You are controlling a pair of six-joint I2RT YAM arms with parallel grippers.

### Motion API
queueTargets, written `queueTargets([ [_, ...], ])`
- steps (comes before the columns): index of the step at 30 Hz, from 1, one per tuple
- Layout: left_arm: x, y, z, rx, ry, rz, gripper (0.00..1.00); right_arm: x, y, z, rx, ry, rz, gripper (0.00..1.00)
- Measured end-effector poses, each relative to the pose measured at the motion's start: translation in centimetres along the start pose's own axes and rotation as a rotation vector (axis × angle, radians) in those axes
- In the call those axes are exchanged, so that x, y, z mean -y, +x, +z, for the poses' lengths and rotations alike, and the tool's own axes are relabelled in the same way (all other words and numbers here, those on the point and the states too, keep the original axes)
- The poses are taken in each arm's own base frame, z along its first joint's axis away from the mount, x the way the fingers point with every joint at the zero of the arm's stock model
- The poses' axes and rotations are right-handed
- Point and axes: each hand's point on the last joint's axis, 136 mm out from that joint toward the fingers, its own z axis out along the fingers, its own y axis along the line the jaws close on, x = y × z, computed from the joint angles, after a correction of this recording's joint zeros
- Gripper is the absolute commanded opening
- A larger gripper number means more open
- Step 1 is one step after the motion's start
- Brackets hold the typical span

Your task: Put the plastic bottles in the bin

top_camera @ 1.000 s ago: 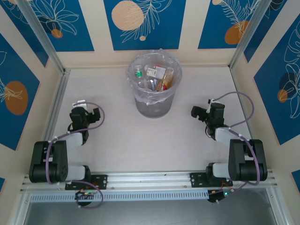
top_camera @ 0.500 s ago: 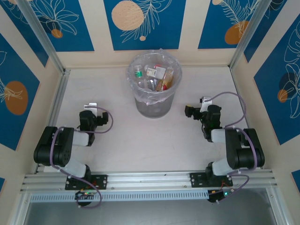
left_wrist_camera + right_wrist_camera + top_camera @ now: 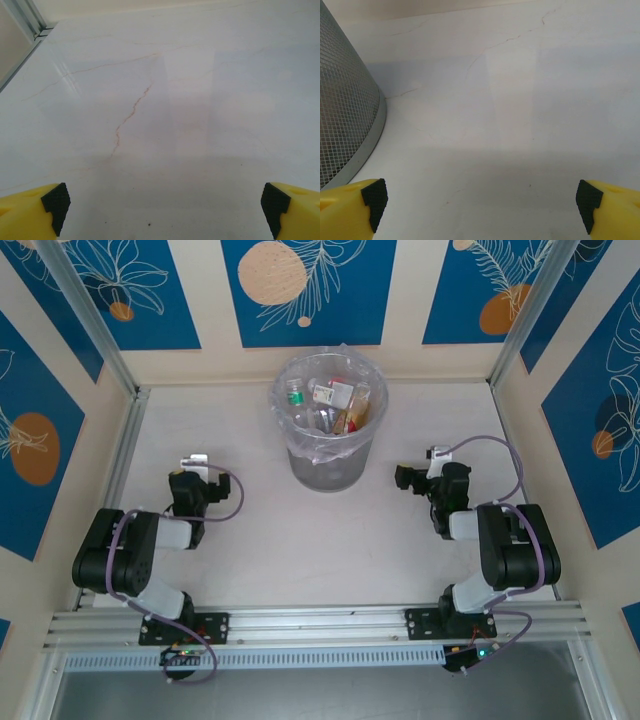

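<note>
Centre back: the bin (image 3: 325, 468) stands upright on the surface (image 3: 300, 540), the one tall obstacle between the two arms.
Bin mouth: open upward; plastic bottles (image 3: 335, 400) lie piled inside, below the rim.
Left tool (image 3: 165, 200): jaws wide apart, bare surface ahead up to the corner rail (image 3: 27, 15).
Right tool (image 3: 482, 197): jaws wide apart, bare surface ahead; the bin's mesh wall is close on its left.
Edges: walls and metal posts (image 3: 95, 315) close the surface at left, right and back.
Middle: an open strip of surface runs between the arms, in front of the bin.
</note>
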Motion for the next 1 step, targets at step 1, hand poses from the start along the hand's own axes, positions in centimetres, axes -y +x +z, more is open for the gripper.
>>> queueTargets([
  [1,0.0,0.0,0.0,0.0,0.0,0.0,0.99,0.0,-0.01,0.0,0.0,0.0,0.0,1.0],
])
